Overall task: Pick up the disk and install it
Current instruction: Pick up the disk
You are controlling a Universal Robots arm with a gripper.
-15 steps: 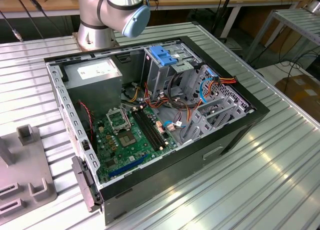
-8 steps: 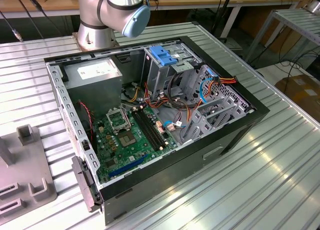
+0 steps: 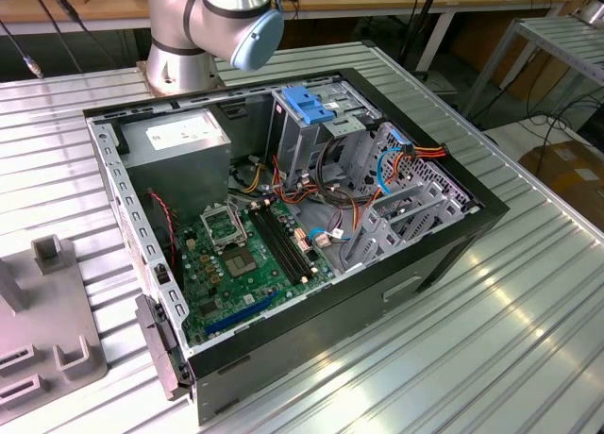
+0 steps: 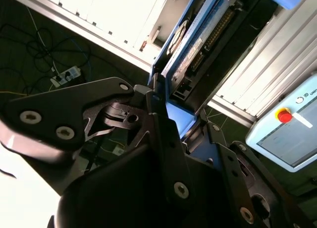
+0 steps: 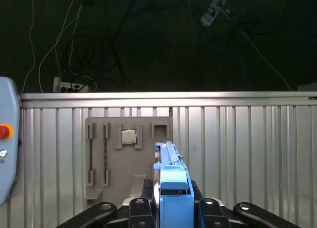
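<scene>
The gripper has its jaws closed narrowly on the disk. They clamp one end of it, so the drive juts out edge-on, blue carrier rails on show. In the second wrist view the gripper appears from behind its dark linkages. The disk runs away from it there, with the underside and connector edge visible. The disk is therefore in the air, carried, and not in the computer.

Beyond the disk, in the first wrist view, lies a ribbed aluminium table. On it sits a grey fixture plate holding a small square chip.

In the exterior view an open computer case lies on its side on the table. Inside are a green motherboard, a grey power supply and a metal drive cage topped by a blue latch. Loose cables sit beside the cage.

Likely risks: the hold is on one end only, so the disk could tilt or slip. A skewed approach could jam the rails against the cage edge. The cables could snag the drive.
</scene>
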